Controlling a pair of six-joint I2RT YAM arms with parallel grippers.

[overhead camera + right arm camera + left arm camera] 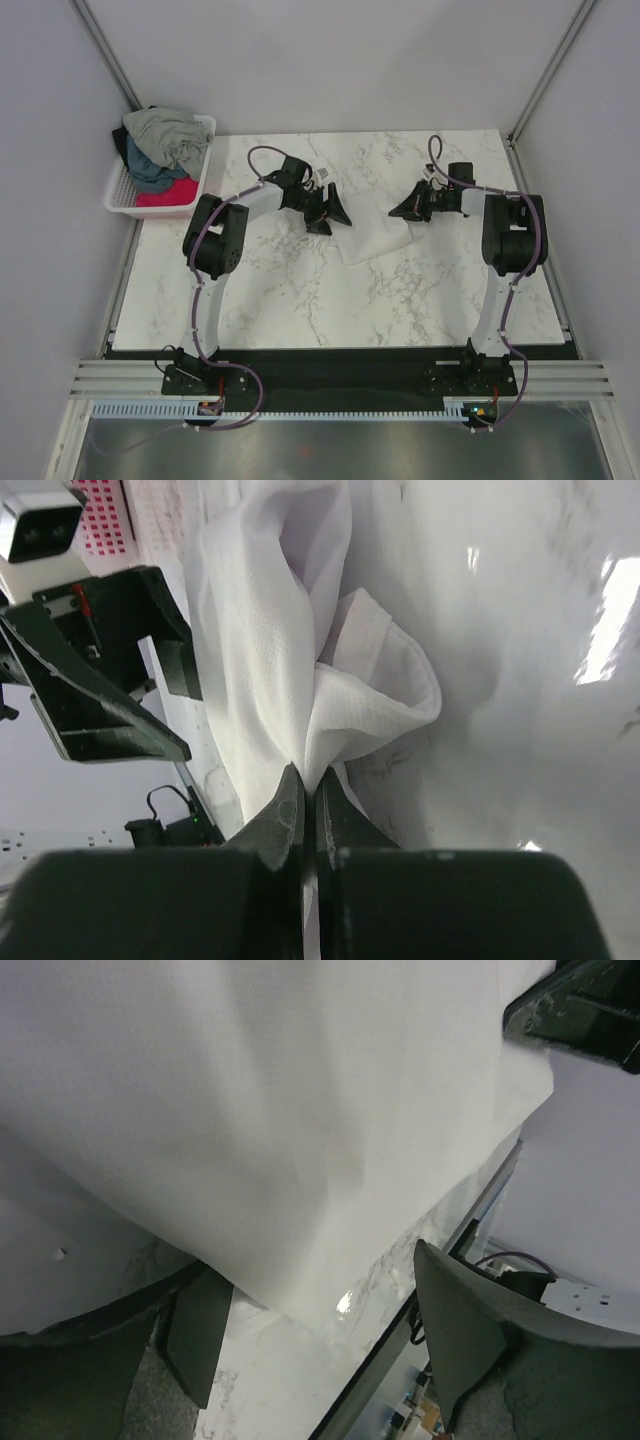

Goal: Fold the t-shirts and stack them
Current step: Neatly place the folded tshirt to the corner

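Observation:
The white t-shirt [375, 238] lies bunched on the marble table between my two grippers. My right gripper [402, 210] is shut on a fold of it; in the right wrist view the jaws [308, 780] pinch the white cloth [270, 630], which rises in folds ahead of them. My left gripper [336, 213] is open at the shirt's left edge. In the left wrist view its fingers [200, 1330] stand wide apart and the white cloth [260, 1110] hangs in front of them, not pinched. The grey-green [165, 132], dark teal [148, 172] and red-pink [165, 196] shirts lie heaped in the basket.
The white lattice basket [125, 200] stands at the table's far left corner. Grey walls close in the left, right and back. The left gripper shows in the right wrist view [100, 690], close to the cloth. The table's near edge runs behind the left fingers [400, 1330].

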